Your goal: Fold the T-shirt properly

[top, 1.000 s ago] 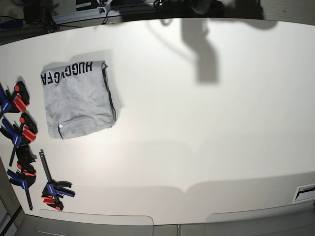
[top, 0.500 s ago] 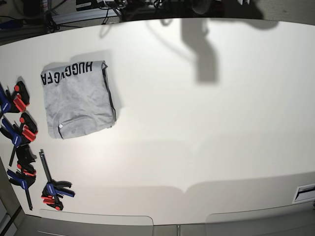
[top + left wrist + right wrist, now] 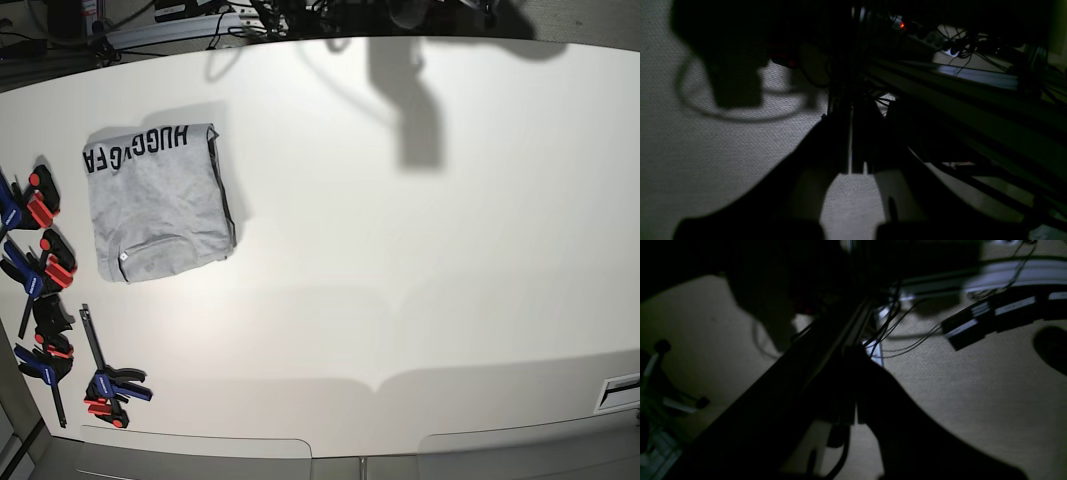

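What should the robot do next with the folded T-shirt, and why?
Probably nothing more than keeping both arms parked. The T-shirt already lies as a compact folded rectangle on the white table, lettering along its far edge, beside the bar clamps. No arm shows over the table, and both wrist views face away from it.

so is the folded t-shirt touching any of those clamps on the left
Apart. The base view shows a strip of bare white table between the folded T-shirt and the nearest red-and-black clamps beside it.
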